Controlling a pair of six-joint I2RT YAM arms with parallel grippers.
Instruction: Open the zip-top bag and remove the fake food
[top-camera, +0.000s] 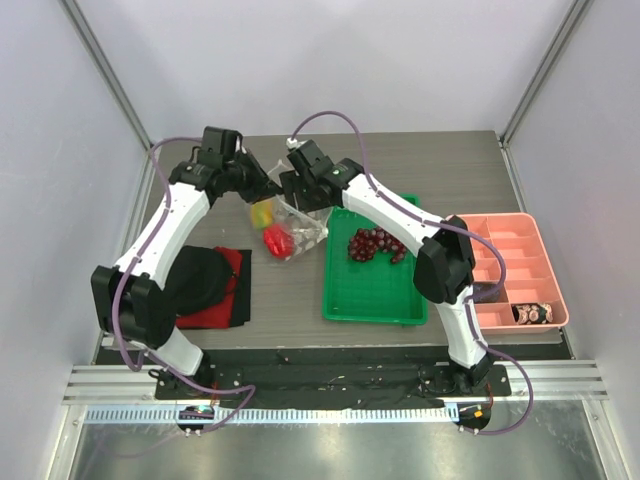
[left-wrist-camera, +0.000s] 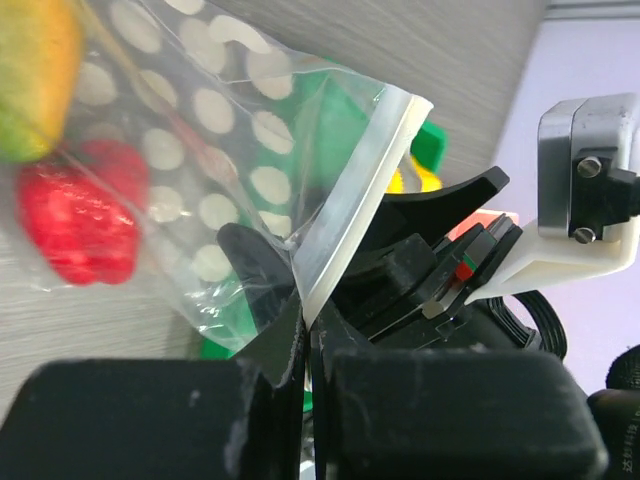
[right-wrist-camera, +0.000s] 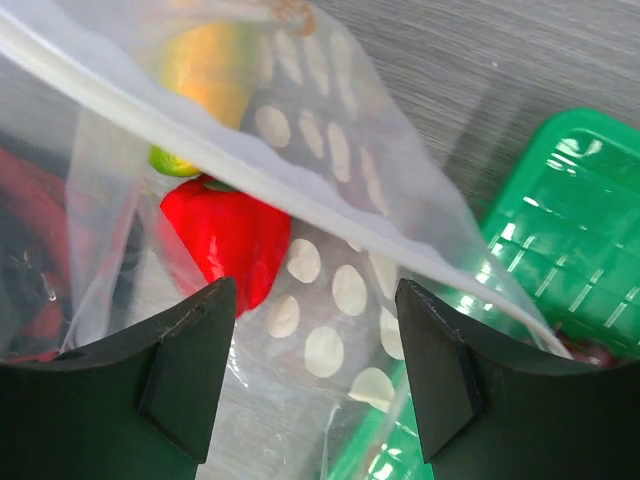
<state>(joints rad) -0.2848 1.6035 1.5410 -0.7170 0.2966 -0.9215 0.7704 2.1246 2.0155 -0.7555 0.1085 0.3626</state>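
The zip-top bag (top-camera: 297, 226), clear with white dots, hangs between both grippers at the table's back middle. My left gripper (left-wrist-camera: 305, 322) is shut on its white zip strip edge (left-wrist-camera: 350, 190). The yellow piece (top-camera: 262, 212) and the glossy red piece (top-camera: 278, 240) are inside the bag; they also show in the right wrist view, yellow (right-wrist-camera: 205, 75) above red (right-wrist-camera: 225, 235). My right gripper (right-wrist-camera: 315, 345) is open just above the bag's dotted side (right-wrist-camera: 340, 290), holding nothing. The dark red grape cluster (top-camera: 372, 245) lies outside the bag on the green tray (top-camera: 375, 295).
A red cloth (top-camera: 232, 290) with a black object on it lies at the left front. A pink divided tray (top-camera: 515, 240) stands at the right, with a small brown and black item in a front cell. The green tray's corner (right-wrist-camera: 560, 200) is right beside the bag.
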